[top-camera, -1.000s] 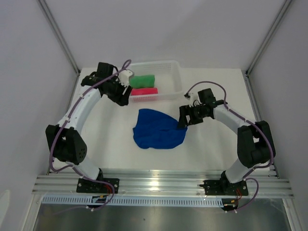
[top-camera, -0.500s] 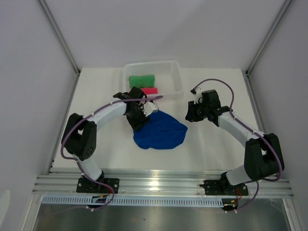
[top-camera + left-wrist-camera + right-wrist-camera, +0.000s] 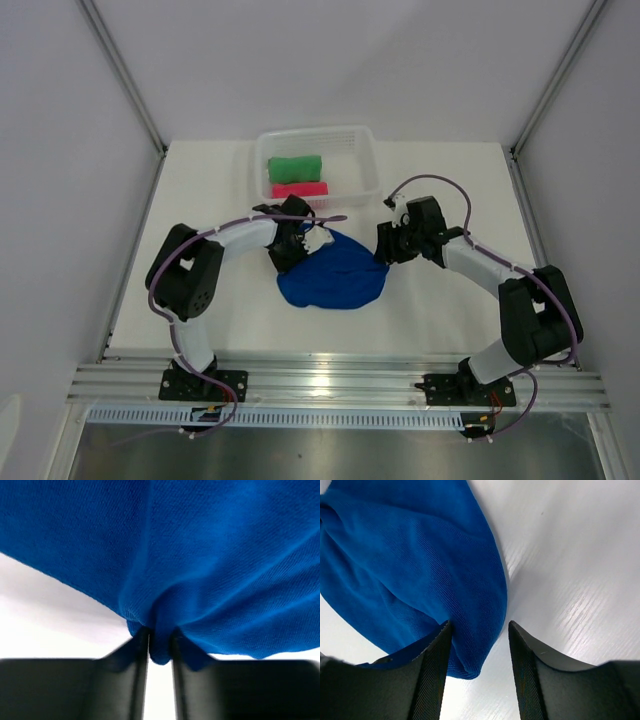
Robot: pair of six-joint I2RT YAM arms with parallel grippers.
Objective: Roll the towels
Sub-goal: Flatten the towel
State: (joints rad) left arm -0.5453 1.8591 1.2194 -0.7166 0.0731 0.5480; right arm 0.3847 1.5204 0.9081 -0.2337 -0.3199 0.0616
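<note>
Grip: left tool (image 3: 160, 647) pinches blue towel (image 3: 335, 272) edge.
Gap: right tool (image 3: 479, 655) straddles its corner, jaws apart.
Advice: close right, then spread flat.

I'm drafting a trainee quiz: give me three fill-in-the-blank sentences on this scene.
The white plastic mesh basket holds ___ rolled towels: the green cloth towel and the pink cloth towel.
The left gripper pinches a fold of the royal blue cloth towel, which lies on the white ___.
The right gripper stands ___ astride that towel's edge.
Missing: two; table; open.
</note>
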